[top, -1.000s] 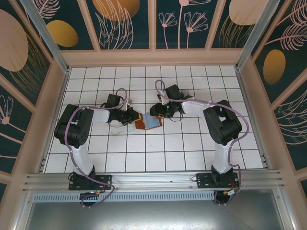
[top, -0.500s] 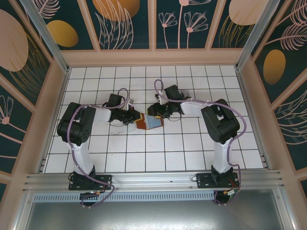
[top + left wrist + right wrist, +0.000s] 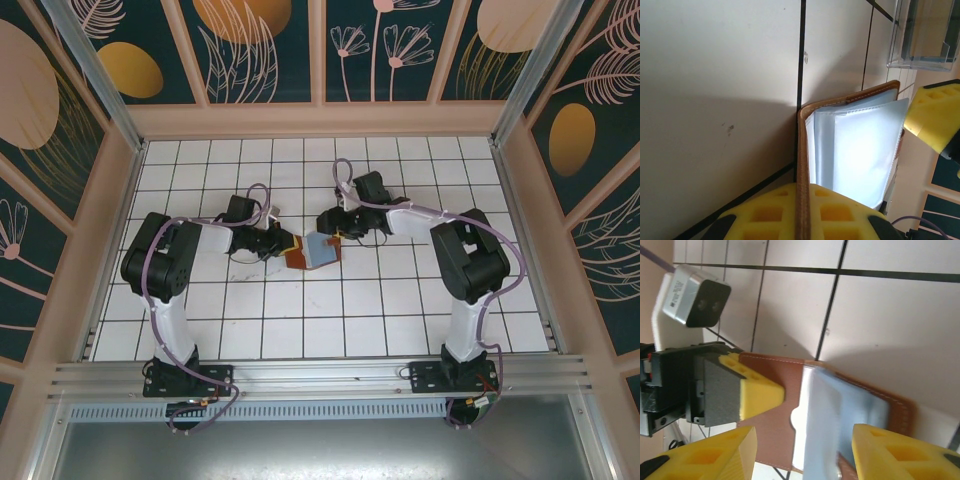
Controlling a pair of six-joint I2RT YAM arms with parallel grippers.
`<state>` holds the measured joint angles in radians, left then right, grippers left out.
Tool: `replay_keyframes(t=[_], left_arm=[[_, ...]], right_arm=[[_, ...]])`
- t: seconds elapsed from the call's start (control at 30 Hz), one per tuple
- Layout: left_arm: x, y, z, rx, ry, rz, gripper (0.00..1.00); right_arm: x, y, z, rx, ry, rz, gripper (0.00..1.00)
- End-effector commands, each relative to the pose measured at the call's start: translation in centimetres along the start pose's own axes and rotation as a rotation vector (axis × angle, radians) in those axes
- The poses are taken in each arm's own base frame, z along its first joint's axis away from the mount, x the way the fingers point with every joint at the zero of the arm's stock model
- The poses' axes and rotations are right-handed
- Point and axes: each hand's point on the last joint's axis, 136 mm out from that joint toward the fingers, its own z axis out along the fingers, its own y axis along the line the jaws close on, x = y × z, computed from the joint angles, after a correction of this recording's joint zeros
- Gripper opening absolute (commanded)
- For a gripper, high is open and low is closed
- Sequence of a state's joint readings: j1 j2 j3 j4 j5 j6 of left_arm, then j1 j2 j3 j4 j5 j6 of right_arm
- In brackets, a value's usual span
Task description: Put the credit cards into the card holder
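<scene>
Left wrist view: the left gripper (image 3: 800, 212) has its jaws clenched on the card holder (image 3: 801, 150), which lies open near the middle of the tabletop (image 3: 715, 75). The right gripper (image 3: 802, 455) hangs over its pale sleeves (image 3: 840, 410), jaws spread wide. If the left pinch slips, the cover could flop shut.

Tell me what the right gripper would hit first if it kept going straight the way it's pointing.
Most likely the card holder: its pale plastic sleeve sits ahead of the right gripper, between its open fingers. The left gripper clamping the brown cover looks off to the side, though depth is unclear.
</scene>
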<state>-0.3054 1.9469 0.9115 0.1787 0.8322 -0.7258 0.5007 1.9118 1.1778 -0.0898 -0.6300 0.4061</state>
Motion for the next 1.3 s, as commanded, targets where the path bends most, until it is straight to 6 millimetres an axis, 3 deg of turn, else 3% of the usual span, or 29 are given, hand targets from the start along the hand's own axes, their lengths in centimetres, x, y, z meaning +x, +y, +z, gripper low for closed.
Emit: replay_keyframes(t=[0.0, 0.6, 0.87, 0.93, 1.0, 1.17, 1.27], left_arm=[[0.3, 0.6, 0.4, -0.020, 0.016, 0.001, 0.00], [0.3, 0.6, 0.5, -0.020, 0.024, -0.005, 0.00], [0.0, -0.2, 0.5, 0.021, 0.018, -0.012, 0.03], [-0.1, -0.8, 0.5, 0.042, 0.017, -0.012, 0.08], [-0.2, -1.2, 0.1, 0.075, 0.015, -0.019, 0.22], [-0.5, -1.4, -2.4, 0.161, -0.048, -0.076, 0.46], [-0.9, -1.4, -3.6, 0.163, -0.073, -0.082, 0.52]], right_arm=[[0.3, -0.4, -0.4, 0.043, 0.006, -0.012, 0.54], [1.5, 1.6, 1.6, -0.055, 0.068, -0.037, 0.48], [1.9, 4.7, 1.9, -0.162, 0.097, -0.062, 0.48], [2.1, 5.3, 1.8, -0.180, 0.105, -0.070, 0.48], [2.5, 5.6, 2.0, -0.184, 0.112, -0.073, 0.48], [4.6, 5.8, 3.2, -0.187, 0.142, -0.071, 0.48], [5.6, 5.7, 4.1, -0.180, 0.153, -0.067, 0.47]])
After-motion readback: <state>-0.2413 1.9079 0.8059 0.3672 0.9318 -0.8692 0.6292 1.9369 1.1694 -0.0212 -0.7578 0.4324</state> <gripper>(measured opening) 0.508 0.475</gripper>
